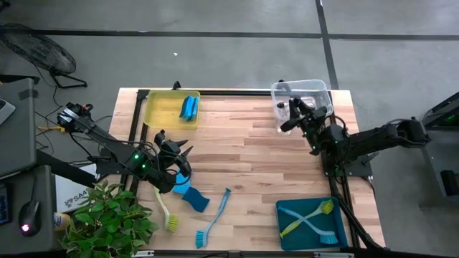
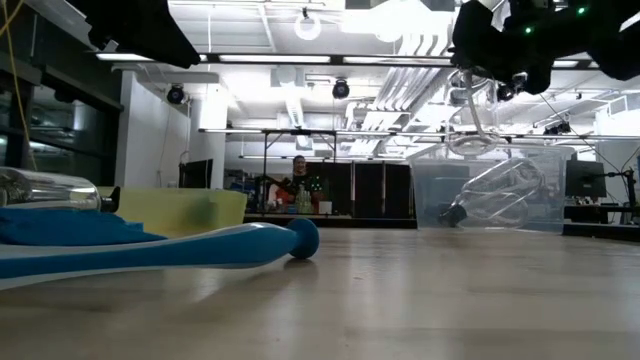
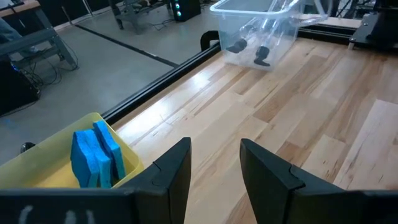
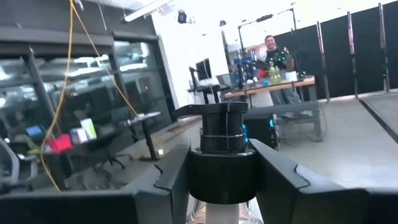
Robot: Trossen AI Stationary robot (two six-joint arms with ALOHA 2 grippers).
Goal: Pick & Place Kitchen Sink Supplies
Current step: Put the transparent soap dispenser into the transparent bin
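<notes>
My right gripper (image 1: 295, 115) is shut on a small clear bottle with a black top (image 4: 224, 134), held over the near edge of the clear bin (image 1: 301, 94), where other bottles (image 2: 495, 200) lie. My left gripper (image 3: 214, 171) is open and empty above the table's near left part. Below it, a clear bottle (image 2: 50, 188) lies on its side by a blue sponge (image 1: 192, 198). A blue brush (image 1: 215, 215) and a yellow-green brush (image 1: 165, 208) lie flat on the table. Blue sponges (image 1: 188, 107) stand in the yellow bin (image 1: 159, 111). My right gripper pinches the bottle between its two fingers (image 4: 171, 177), just below the black top, at the dark collar (image 4: 224, 180). The bottle hangs upright across the fingers, top pointing up. It is lifted clear, above the clear bin's rim.
A teal bin (image 1: 287, 228) at the near right holds a yellow-green and a blue brush. A green leafy plant (image 1: 107, 222) stands off the near left corner. Black rails (image 1: 237, 92) run along the table's far and left edges. A person stands in the room beyond (image 4: 273, 50).
</notes>
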